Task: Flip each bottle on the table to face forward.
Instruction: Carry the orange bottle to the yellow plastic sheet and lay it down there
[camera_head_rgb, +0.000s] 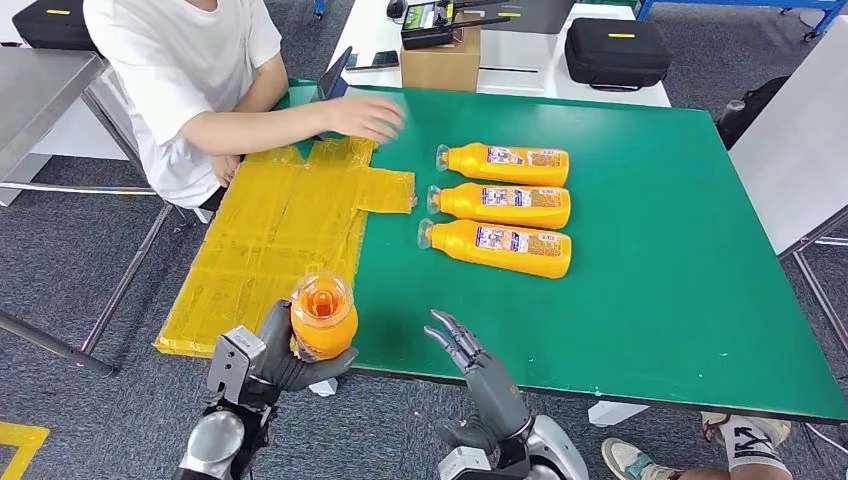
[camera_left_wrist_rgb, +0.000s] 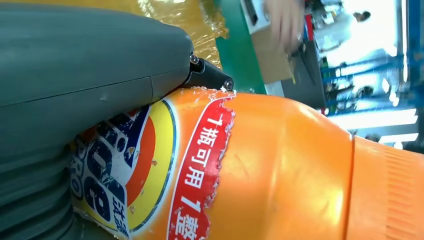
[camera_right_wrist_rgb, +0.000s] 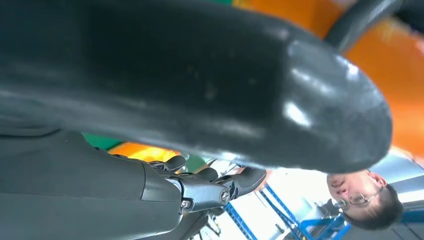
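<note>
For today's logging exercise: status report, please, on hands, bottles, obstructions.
Left hand holds an orange bottle at the table's near edge. Right hand open, empty. Three bottles lie in a row. Person's hand over the green table.

Bare green table (camera_head_rgb: 650, 300) lies right of the three bottles (camera_head_rgb: 503, 207); a person's arm (camera_head_rgb: 300, 122) reaches in left of them.

Orange bottles (camera_head_rgb: 505, 206) on green table (camera_head_rgb: 650, 280), yellow sheet (camera_head_rgb: 275, 235).

4 orange bottles (camera_head_rgb: 505, 206), at least 2 people
</note>
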